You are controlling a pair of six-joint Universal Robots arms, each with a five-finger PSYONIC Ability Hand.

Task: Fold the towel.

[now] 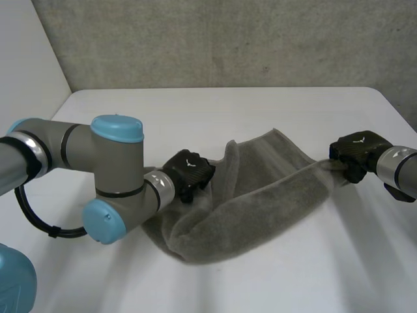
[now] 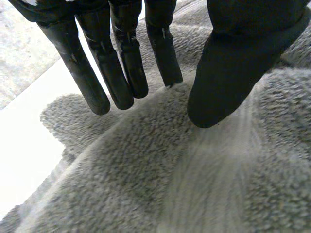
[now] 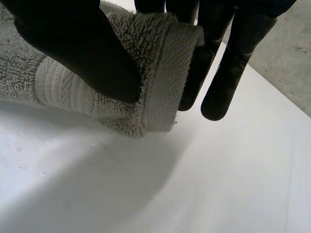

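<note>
**Head view.** The grey towel (image 1: pixel 260 195) lies on the white table (image 1: pixel 228 111), drawn out in a loose band between the two hands. The left hand (image 1: pixel 189 173) is at the towel's left end, where the cloth stands up in a ridge just beside it. The right hand (image 1: pixel 357 153) is at the far right end, which is lifted clear of the table. Only the right end is held so far, and the cloth between the hands lies slack.

**Left wrist view.** The hand's straight fingers (image 2: pixel 121 73) reach down behind a raised fold of terry, and the thumb (image 2: pixel 228 77) is on its near side. The fold is not yet pinched between them, with the rest of the towel spreading out under the palm.

**Right wrist view.** The thumb (image 3: pixel 87 58) and the fingers (image 3: pixel 228 82) clamp the towel's woven hem at a corner. The hem edge juts out at the fingertips, and the cloth hangs just above the bare table, casting a shadow on it.
</note>
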